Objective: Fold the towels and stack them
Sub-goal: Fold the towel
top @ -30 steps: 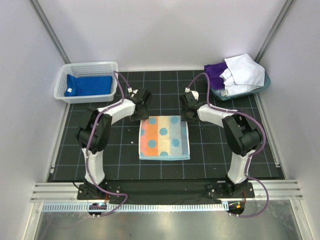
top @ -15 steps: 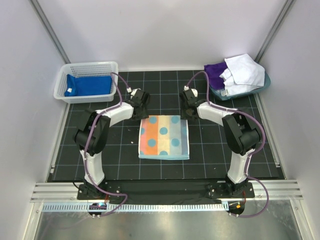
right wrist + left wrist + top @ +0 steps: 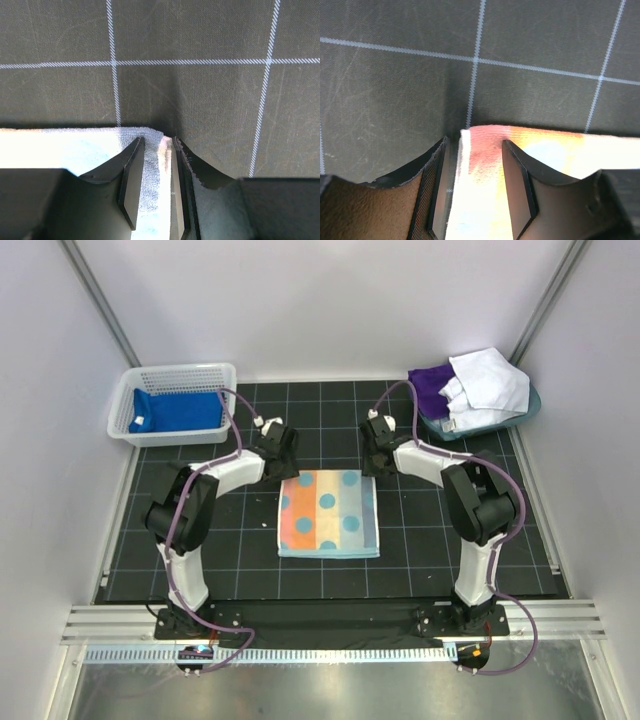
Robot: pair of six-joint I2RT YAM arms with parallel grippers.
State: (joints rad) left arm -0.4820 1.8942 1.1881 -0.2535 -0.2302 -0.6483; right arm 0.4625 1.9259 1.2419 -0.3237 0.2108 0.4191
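Towel, polka-dot (image 3: 328, 513): flat on black grid mat (image 3: 200, 560), one far corner at each gripper. Left gripper (image 3: 475, 144): fingers well apart, corner lying loose between them, one finger (image 3: 432, 190) just off the cloth edge. Right gripper (image 3: 157, 144): fingers (image 3: 131, 180) narrowly apart, terry edge filling the gap; pinched or loose, cannot tell. Mat alone beyond both sets of fingertips.
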